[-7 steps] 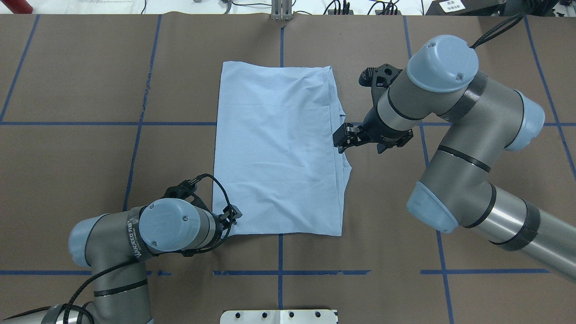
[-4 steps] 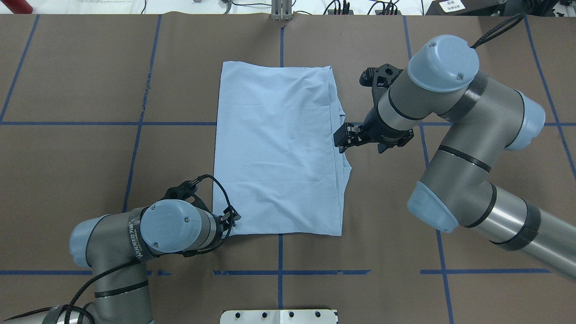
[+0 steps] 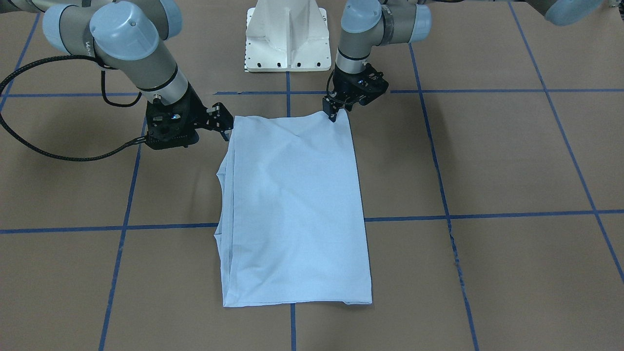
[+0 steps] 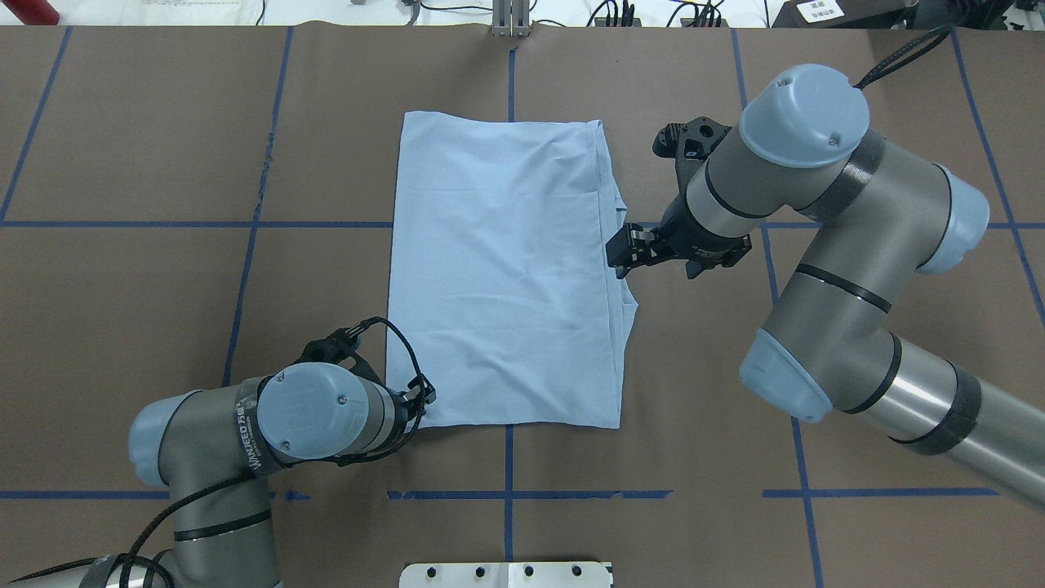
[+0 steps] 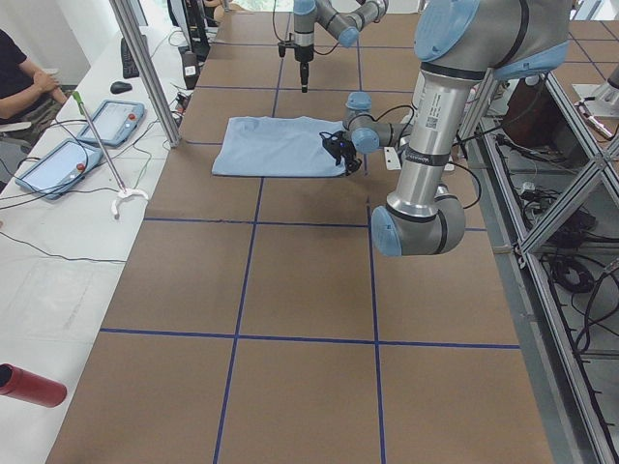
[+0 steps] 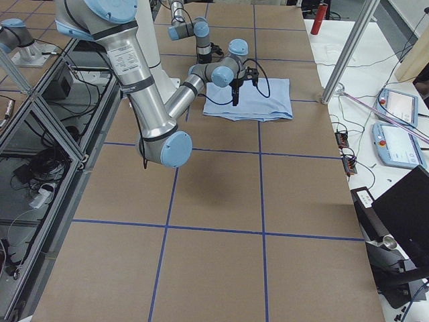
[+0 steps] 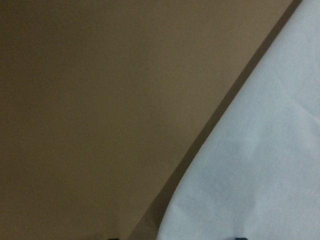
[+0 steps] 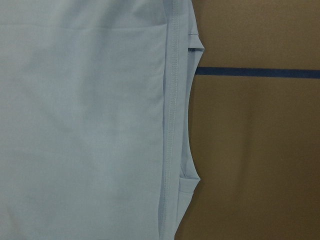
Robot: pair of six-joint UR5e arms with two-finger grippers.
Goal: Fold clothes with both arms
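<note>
Two risks, T-shirt [image 4: 498,278] flat on table [image 4: 122,286]. Near corner: left gripper [image 4: 422,398] down at it, still open but closing; could pinch top layer only. Farther, side edge: right gripper [image 4: 618,255] spread open, hovering; could miss lower layers.

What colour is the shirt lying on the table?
Plain light blue; the shirt shows best in the overhead view.
</note>
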